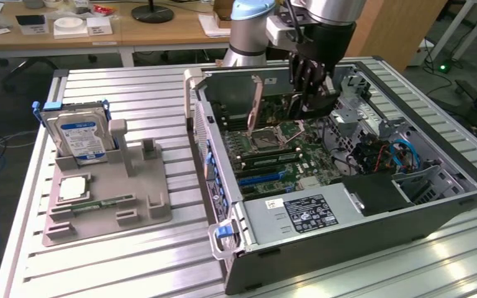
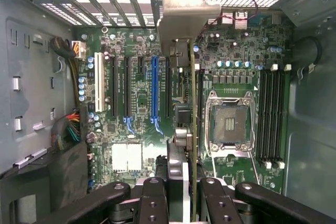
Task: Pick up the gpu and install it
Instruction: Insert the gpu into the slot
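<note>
The gpu [image 1: 290, 109] is a thin dark card and hangs inside the open computer case [image 1: 437, 208], above the motherboard [image 1: 284, 155]. My gripper [image 1: 309, 93] is shut on its upper edge. In the wrist view the gpu [image 2: 192, 103] appears edge-on between my fingers [image 2: 152, 195], its silvery end bracket [image 2: 184, 19] toward the case's slotted rear wall. The card hovers beside the long blue slot [image 2: 155, 90], between it and the CPU socket [image 2: 229, 124]. I cannot tell whether it touches the board.
On the exterior view's left, a grey fixture [image 1: 139, 214] holds an upright silver hard drive [image 1: 79, 138], a chip [image 1: 71, 188] and a green memory stick [image 1: 102, 203]. Inside the case sit the power supply [image 1: 300, 214] and a cable bundle [image 1: 387, 155].
</note>
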Controlling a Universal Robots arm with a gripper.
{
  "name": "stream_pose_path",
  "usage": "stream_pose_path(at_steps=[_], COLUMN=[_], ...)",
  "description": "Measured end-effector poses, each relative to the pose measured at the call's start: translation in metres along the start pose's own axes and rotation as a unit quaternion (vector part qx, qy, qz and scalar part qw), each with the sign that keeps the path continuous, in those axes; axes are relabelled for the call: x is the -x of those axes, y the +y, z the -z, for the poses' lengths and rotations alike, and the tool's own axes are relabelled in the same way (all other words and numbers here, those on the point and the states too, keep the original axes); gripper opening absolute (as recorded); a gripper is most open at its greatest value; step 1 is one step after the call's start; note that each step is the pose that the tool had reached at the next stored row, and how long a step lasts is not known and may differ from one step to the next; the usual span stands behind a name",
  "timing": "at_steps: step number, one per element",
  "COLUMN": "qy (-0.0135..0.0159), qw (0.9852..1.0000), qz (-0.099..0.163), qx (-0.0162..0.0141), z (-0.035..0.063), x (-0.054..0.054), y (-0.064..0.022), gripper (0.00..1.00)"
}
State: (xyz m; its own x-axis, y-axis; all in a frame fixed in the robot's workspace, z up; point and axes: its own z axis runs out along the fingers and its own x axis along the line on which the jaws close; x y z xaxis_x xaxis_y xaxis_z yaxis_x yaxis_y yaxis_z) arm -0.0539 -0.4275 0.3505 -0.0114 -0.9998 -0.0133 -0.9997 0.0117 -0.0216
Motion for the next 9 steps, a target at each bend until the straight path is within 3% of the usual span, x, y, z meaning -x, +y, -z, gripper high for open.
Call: stream_pose_path(at_steps=[7,9], qy=[-0.0006,0.0021], qw=[1.0000,1.0000], qz=[-0.001,-0.007], qx=[0.0004,0.0003], z=[-0.0022,-0.0037], x=[0.0000,0.0000], y=[0.0009,0.0011], gripper=[0.28,0.28])
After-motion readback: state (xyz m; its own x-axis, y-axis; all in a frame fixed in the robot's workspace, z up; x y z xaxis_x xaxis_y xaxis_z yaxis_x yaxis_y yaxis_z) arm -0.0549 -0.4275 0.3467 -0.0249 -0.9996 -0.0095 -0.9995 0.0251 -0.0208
